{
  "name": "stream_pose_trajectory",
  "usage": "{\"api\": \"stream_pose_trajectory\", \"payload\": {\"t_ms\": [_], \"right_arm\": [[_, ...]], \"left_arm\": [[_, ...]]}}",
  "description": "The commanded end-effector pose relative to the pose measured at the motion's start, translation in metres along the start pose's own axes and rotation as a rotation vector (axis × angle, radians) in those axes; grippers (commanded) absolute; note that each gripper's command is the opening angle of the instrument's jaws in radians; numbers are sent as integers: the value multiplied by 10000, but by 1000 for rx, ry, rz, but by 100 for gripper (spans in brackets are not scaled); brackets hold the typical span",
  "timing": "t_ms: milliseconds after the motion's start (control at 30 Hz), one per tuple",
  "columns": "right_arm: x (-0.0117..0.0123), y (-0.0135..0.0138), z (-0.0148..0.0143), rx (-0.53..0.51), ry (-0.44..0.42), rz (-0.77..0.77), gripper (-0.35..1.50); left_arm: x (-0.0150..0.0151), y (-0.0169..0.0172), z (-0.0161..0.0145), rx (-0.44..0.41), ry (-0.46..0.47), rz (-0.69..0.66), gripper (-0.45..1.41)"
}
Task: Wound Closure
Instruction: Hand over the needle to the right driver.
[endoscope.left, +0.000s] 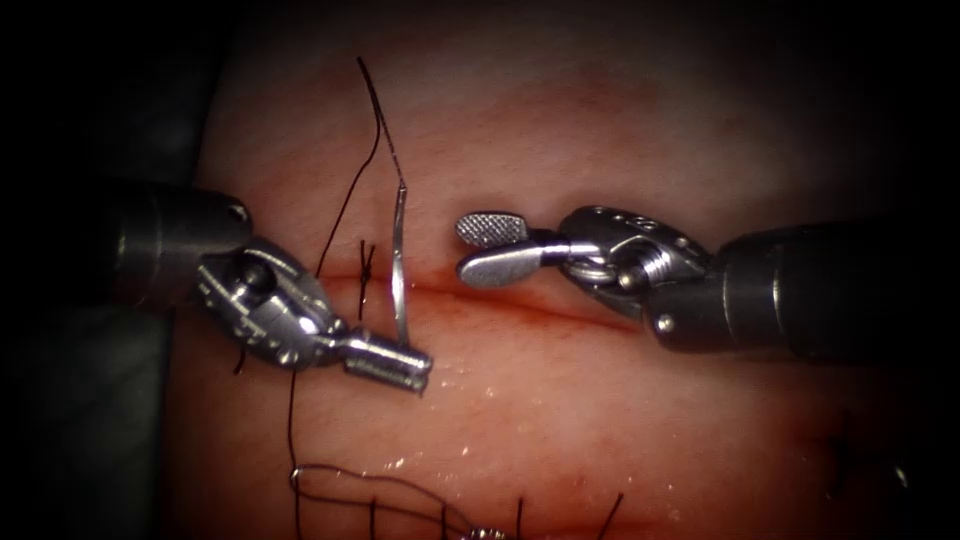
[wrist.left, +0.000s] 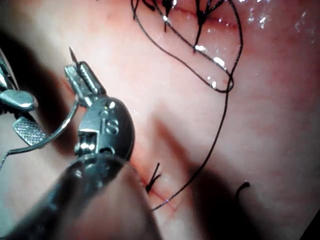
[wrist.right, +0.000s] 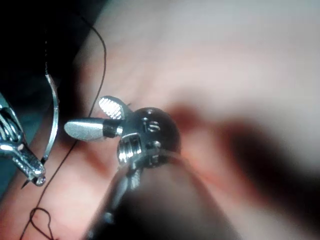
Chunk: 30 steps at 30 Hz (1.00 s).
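My left tool (endoscope.left: 415, 365) sits just below the cut (endoscope.left: 560, 305), jaws shut on the curved needle (endoscope.left: 399, 270) near its pointed end. In the left wrist view the tip pokes out past the jaws of the left tool (wrist.left: 80, 75). The needle (wrist.left: 60, 127) arcs up across the cut, free of the tissue (endoscope.left: 600, 430). Dark thread (endoscope.left: 345, 200) leaves its tail end and runs up and away. My right tool (endoscope.left: 465, 250) hovers at the cut just right of the needle, jaws open, holding nothing. The right wrist view shows the open right tool (wrist.right: 82, 117) beside the needle (wrist.right: 52, 120).
A tied knot with short cut ends (endoscope.left: 367, 265) sits on the cut left of the needle. Loose loops of thread (endoscope.left: 370, 485) and more stitch ends lie at the near edge. Thin red fluid lines the cut. The slack thread (wrist.left: 220, 135) trails over the tissue.
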Motion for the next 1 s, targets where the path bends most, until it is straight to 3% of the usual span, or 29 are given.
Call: {"api": "stream_pose_trajectory", "payload": {"t_ms": [33,533,1000], "right_arm": [[-4,3,15,8,-1,17,121],[-16,-6,37,89,-35,169,118],[-21,-10,57,133,-54,200,116]], "left_arm": [[-2,0,5,3,3,3,-45],[5,-2,6,8,21,26,-45],[10,-1,9,8,31,32,-45]]}}
